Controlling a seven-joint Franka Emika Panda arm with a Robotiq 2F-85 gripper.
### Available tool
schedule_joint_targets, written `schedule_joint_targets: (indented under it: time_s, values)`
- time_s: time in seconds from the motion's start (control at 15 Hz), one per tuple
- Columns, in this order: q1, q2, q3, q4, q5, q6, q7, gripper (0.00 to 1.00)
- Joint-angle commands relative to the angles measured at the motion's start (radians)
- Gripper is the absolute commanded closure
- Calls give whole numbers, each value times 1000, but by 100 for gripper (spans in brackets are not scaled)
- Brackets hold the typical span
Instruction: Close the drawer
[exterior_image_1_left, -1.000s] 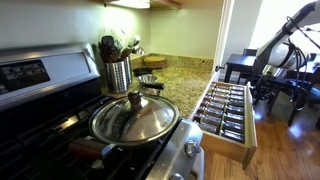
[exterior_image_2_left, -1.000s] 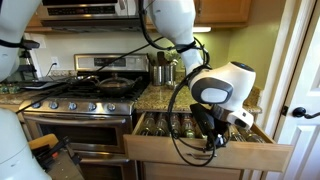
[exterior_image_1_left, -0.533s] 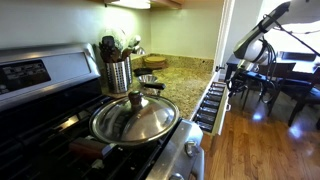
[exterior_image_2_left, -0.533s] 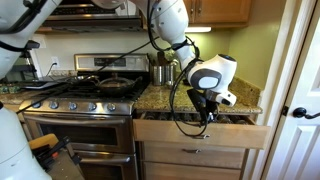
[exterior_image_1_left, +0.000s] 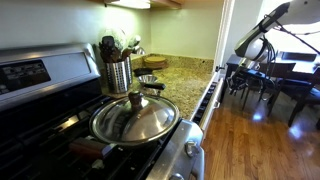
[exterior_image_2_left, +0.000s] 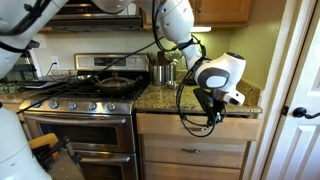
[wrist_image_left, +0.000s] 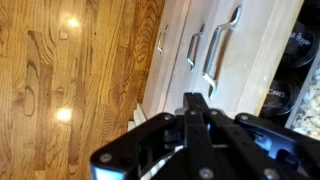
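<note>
The drawer is pushed in almost fully under the granite counter. In an exterior view its pale front (exterior_image_2_left: 196, 126) sits about flush with the cabinet. In an exterior view only a narrow strip of it (exterior_image_1_left: 206, 101) shows at the counter edge. In the wrist view the pale front with metal handles (wrist_image_left: 222, 45) fills the top, and a few dark jar lids (wrist_image_left: 300, 45) show at the right edge. My gripper (exterior_image_2_left: 212, 110) is at the drawer front, also seen in an exterior view (exterior_image_1_left: 232, 72). Its fingers (wrist_image_left: 197, 104) are together and hold nothing.
A steel stove (exterior_image_2_left: 80, 100) with a lidded pan (exterior_image_1_left: 133, 118) stands beside the drawer. A utensil holder (exterior_image_1_left: 117, 70) and bowl (exterior_image_1_left: 153, 62) sit on the granite counter (exterior_image_1_left: 180, 80). Dark table and chairs (exterior_image_1_left: 280, 80) stand on the wood floor (wrist_image_left: 70, 80). A white door (exterior_image_2_left: 300, 90) is nearby.
The drawer has slid from wide open, with its jar rows exposed, to almost fully in. My gripper moved in with it toward the cabinet.
</note>
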Motion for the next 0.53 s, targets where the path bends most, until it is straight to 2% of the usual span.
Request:
schedule_joint_targets:
  time_s: [0.0, 0.27, 0.47]
  values:
    - [-40, -36, -2, -51, 21, -14, -46, 98]
    - [-71, 2, 21, -12, 44, -31, -64, 98]
    - [-53, 22, 27, 1, 51, -29, -46, 98]
